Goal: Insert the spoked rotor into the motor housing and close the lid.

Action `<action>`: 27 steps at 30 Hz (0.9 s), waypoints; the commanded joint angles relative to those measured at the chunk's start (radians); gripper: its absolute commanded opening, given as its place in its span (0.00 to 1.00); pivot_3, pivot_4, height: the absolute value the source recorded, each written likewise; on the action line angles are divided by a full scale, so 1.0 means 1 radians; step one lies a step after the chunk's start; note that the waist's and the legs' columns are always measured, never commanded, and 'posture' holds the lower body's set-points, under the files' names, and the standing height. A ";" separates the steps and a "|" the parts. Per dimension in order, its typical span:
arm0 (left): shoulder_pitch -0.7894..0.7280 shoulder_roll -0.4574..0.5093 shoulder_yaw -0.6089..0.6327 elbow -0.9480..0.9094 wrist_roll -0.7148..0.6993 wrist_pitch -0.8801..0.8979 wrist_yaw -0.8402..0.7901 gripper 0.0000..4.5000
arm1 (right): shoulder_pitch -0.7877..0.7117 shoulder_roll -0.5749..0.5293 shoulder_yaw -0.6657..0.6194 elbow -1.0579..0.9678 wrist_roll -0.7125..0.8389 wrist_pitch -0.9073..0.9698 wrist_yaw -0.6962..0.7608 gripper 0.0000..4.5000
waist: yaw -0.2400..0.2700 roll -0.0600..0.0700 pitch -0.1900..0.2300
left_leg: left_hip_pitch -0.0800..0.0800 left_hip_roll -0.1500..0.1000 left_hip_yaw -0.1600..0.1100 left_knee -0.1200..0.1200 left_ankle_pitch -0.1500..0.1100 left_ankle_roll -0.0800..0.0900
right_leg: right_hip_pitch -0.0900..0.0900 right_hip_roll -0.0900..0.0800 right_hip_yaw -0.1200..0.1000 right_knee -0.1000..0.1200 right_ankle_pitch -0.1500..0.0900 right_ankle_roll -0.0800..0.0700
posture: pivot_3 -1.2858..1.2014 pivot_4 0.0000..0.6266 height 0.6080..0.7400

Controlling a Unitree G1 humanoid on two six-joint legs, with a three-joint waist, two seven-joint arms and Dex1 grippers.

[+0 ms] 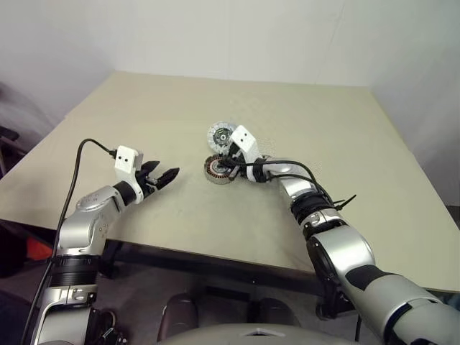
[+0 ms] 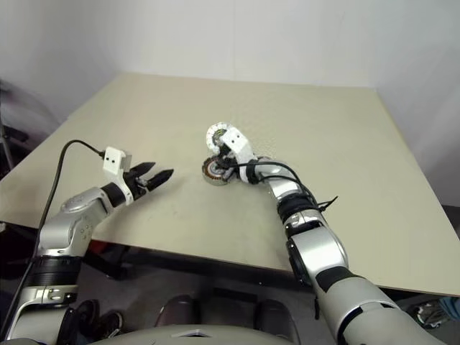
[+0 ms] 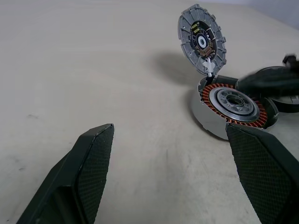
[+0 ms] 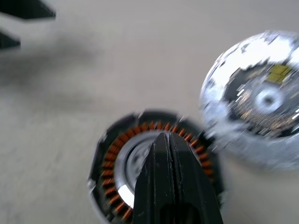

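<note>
The motor housing [image 3: 233, 109] carries a ring of copper-orange windings around a silvery hub, with a pale grey outer wall and black rim. The lid [image 3: 202, 39] is silver-grey with a notched edge, its face dark with small yellow patches and a white-ringed centre. The left gripper [image 1: 162, 175] has black fingers [image 3: 88, 172] with a fine cross-hatched texture. The table [image 1: 144, 108] is plain beige.
</note>
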 commanded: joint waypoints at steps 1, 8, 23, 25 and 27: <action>-0.003 0.000 0.009 -0.041 -0.007 -0.017 0.003 0.90 | -0.063 -0.004 -0.024 -0.015 0.018 -0.017 -0.013 0.00 | 0.000 0.000 0.000 | 0.000 0.000 0.000 0.000 0.000 0.000 | 0.000 0.000 0.000 0.000 0.000 0.000 | 0.52 0.00 1.00; 0.006 0.003 0.014 -0.054 -0.009 -0.011 0.007 0.90 | -0.016 0.022 0.003 0.074 -0.015 -0.004 -0.038 0.00 | 0.000 0.000 0.000 | 0.000 0.000 0.000 0.000 0.000 0.000 | 0.000 0.000 0.000 0.000 0.000 0.000 | 0.52 0.00 1.00; -0.003 0.001 0.009 -0.041 -0.006 -0.015 0.009 0.90 | -0.051 -0.005 -0.046 0.037 0.018 0.000 -0.101 0.00 | -0.001 0.001 0.000 | 0.004 0.000 0.000 0.001 0.000 0.000 | 0.004 0.000 0.000 0.000 0.000 0.000 | 0.52 0.00 1.00; -0.004 0.000 0.009 -0.040 -0.006 -0.016 0.008 0.90 | -0.054 0.002 -0.045 0.021 0.021 0.002 -0.090 0.00 | -0.002 0.001 0.000 | 0.001 0.001 0.000 0.001 0.000 0.000 | 0.001 0.001 0.000 0.000 0.000 0.000 | 0.52 0.00 1.00; -0.004 0.000 0.010 -0.039 -0.006 -0.017 0.008 0.90 | -0.057 0.014 -0.044 0.012 0.022 0.005 -0.086 0.00 | -0.001 0.001 0.000 | 0.000 0.001 0.000 0.001 0.000 0.000 | 0.000 0.001 0.000 0.000 0.000 0.000 | 0.52 0.00 1.00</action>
